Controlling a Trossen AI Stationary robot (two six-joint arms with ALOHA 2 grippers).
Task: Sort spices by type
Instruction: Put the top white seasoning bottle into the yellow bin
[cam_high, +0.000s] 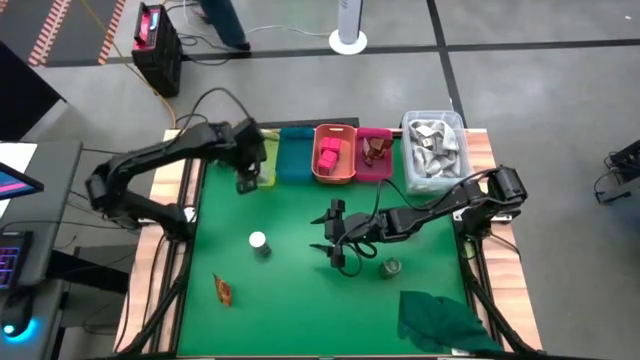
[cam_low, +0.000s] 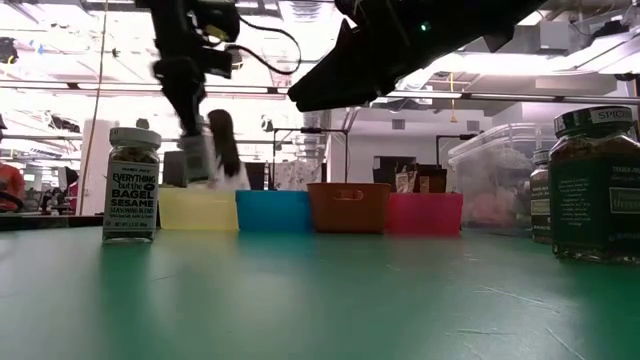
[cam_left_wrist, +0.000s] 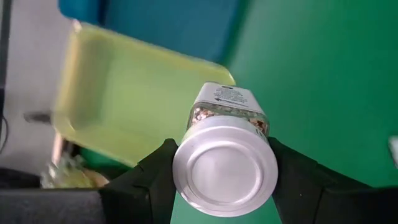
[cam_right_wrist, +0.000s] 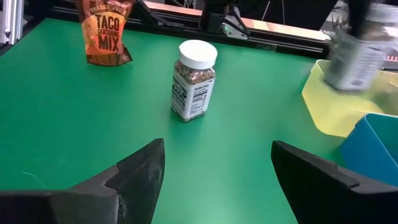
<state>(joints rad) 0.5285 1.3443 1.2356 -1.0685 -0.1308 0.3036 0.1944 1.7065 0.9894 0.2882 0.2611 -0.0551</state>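
My left gripper (cam_left_wrist: 225, 177) is shut on a white-capped jar (cam_left_wrist: 227, 124) and hangs at the near edge of the yellow bin (cam_high: 266, 160), at the left end of the bin row. My right gripper (cam_right_wrist: 217, 165) is open above mid-table (cam_high: 333, 236) and touches nothing. A second white-capped jar (cam_high: 258, 242) stands upright on the mat, beyond my right gripper's fingers (cam_right_wrist: 194, 79). A round green jar (cam_high: 392, 267) stands near my right arm. A brown-orange packet (cam_high: 223, 290) lies near the table's near left corner. Pink-red cube packets (cam_high: 328, 155) sit in the orange bin. My left gripper holds the jar at its cap end (cam_left_wrist: 186, 171), pinched between the two fingers (cam_left_wrist: 152, 183), which come from above and point down. The jar hangs below the fingers, lifted clear of the mat, slightly tilted (cam_low: 197, 158) over the yellow bin's near edge.
Along the far edge stand a blue bin (cam_high: 295, 155), an orange bin (cam_high: 350, 172), a pink bin (cam_high: 378, 172) and a clear tub (cam_high: 412, 170) of grey packets. A dark green cloth (cam_high: 440, 318) lies at the near right corner. Bare mat lies between the jars.
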